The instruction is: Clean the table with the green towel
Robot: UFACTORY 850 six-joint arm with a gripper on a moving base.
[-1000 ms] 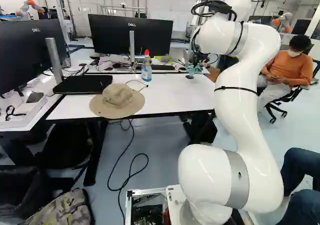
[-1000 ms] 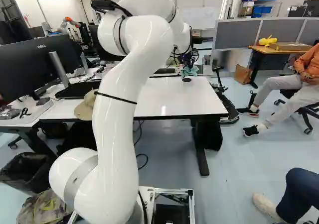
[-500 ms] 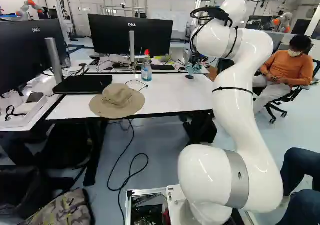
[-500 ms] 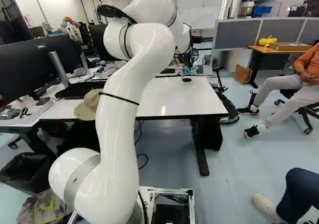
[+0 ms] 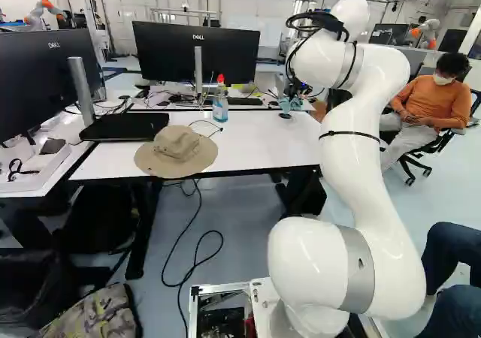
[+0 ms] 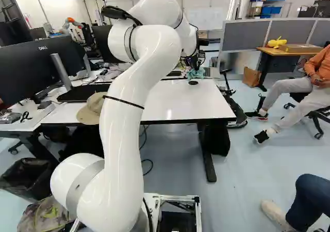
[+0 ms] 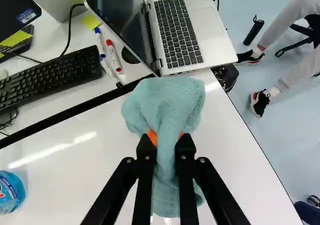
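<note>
Two monitors (image 5: 197, 51) (image 5: 41, 82) carry small white lettering, the nearer one cut off by the left base view's edge; one spray bottle (image 5: 220, 107) bears a label (the wrist view shows only part of it); one hat (image 5: 176, 150) lies on the white surface (image 7: 75, 185); one open laptop (image 7: 215, 25) and one black keyboard (image 7: 50, 77) lie ahead of the gripper (image 6: 194, 64), whose two jaws pinch the bunched green towel (image 7: 165, 102) between orange pads (image 7: 152, 136), mostly hidden by cloth; the towel is over the surface's far end, near the laptop, though whether it touches the surface is unclear.
</note>
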